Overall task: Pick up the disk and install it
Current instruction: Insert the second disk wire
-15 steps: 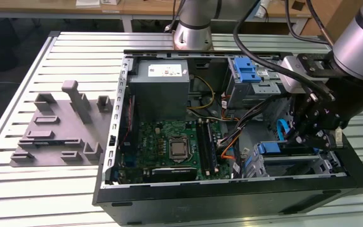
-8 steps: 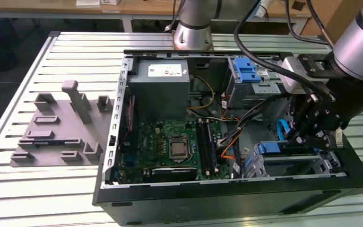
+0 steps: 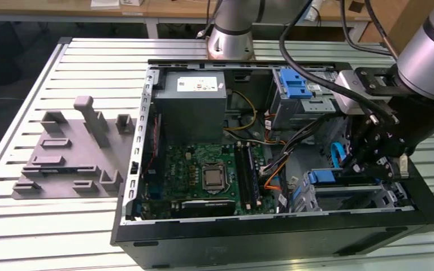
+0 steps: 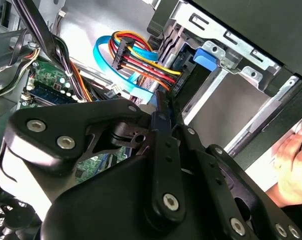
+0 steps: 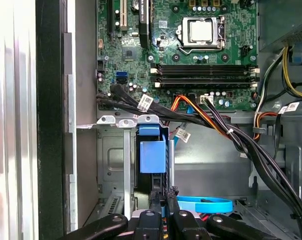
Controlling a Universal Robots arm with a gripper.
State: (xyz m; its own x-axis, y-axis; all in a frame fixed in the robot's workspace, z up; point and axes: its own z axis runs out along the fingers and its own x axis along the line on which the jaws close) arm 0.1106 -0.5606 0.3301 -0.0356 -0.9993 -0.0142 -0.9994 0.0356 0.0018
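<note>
Slatted metal table [image 3: 29, 220] bears open computer case [image 3: 277, 237]

Cable bundle [image 5: 231, 135] and drive cage [image 5: 115, 165] crowd the tool [image 5: 163, 212].

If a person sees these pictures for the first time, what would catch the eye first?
Probably the open computer case on the slatted table, its green motherboard exposed in the middle. Next, the black claw reaching into the drive cage at the exterior view's right, just by a blue plastic latch.
</note>
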